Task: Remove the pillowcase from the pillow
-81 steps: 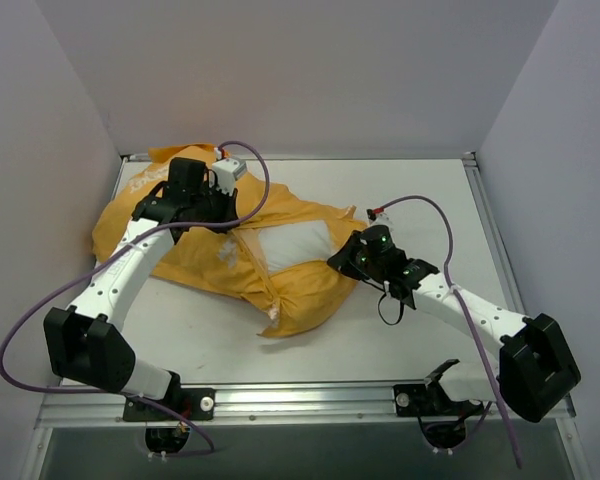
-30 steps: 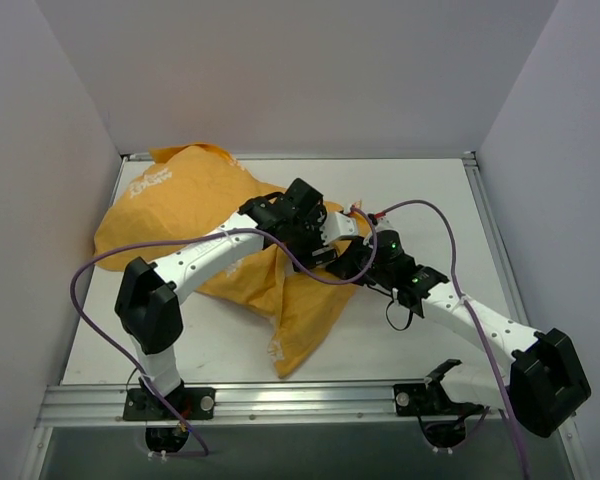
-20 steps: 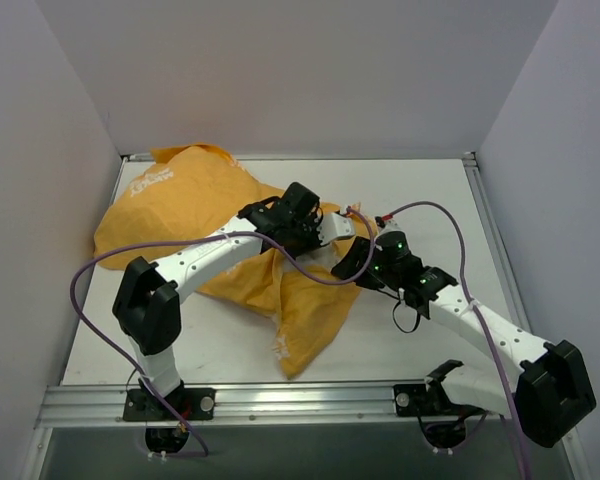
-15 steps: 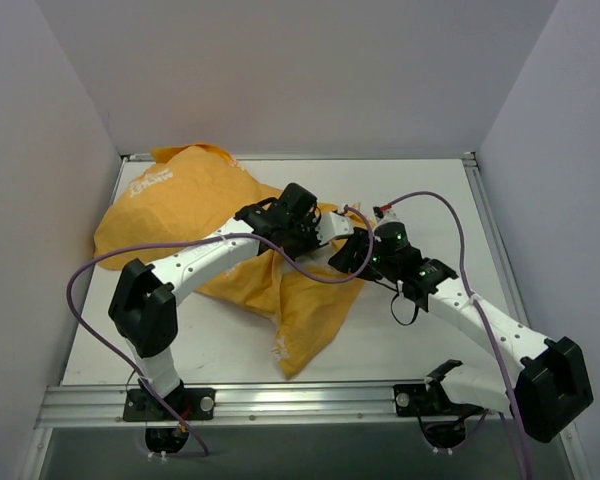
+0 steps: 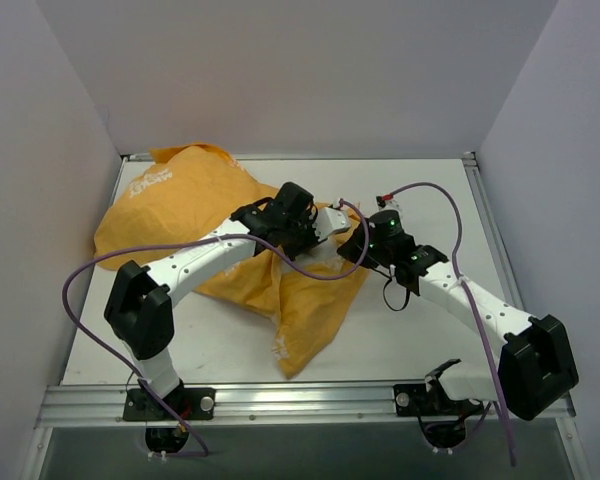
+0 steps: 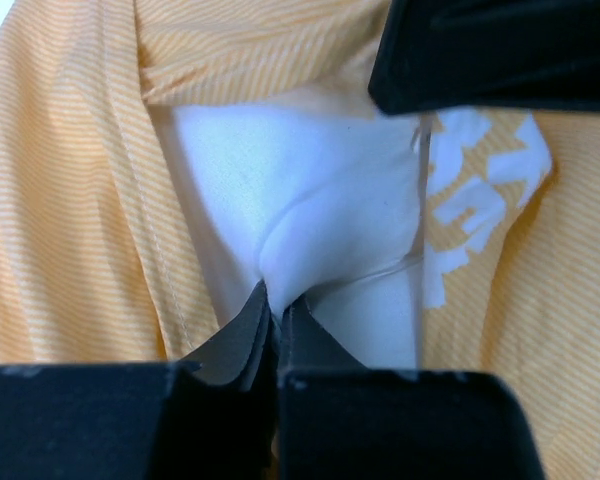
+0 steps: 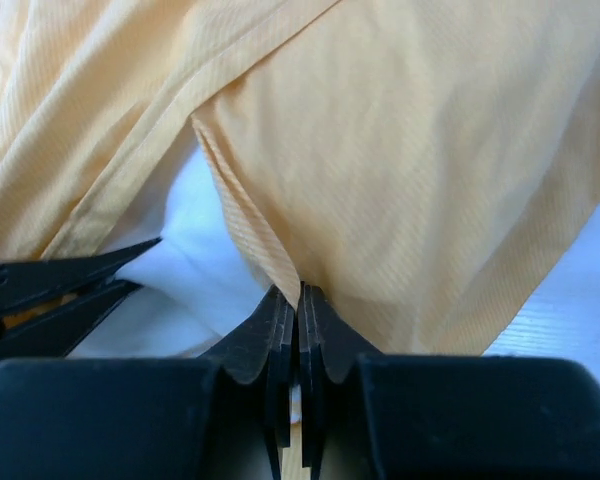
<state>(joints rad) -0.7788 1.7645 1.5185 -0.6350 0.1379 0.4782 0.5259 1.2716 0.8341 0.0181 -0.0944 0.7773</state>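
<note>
A white table [image 5: 420, 330] with a metal rail [image 5: 300, 405] along its near edge sits boxed in by plain pale walls [image 5: 280, 70] at the back and on both sides. The pillowcase [image 5: 180, 205] lies crumpled over the left and middle of the table, one flap trailing toward the near edge. The pillow [image 6: 310, 190] is inside it and shows as white cloth at the opening near the table's middle, where the two arms meet.

The left gripper [image 6: 273, 305] has its fingers pressed together on a pinched fold of the pillow. The right gripper [image 7: 298, 295] is clamped on the hem of the pillowcase, just beside the opening.

Small white print [image 5: 145, 183] marks the back left of the pillowcase, too small to read. Larger white letters [image 6: 470, 220] beside the opening are folded and cannot be made out.
</note>
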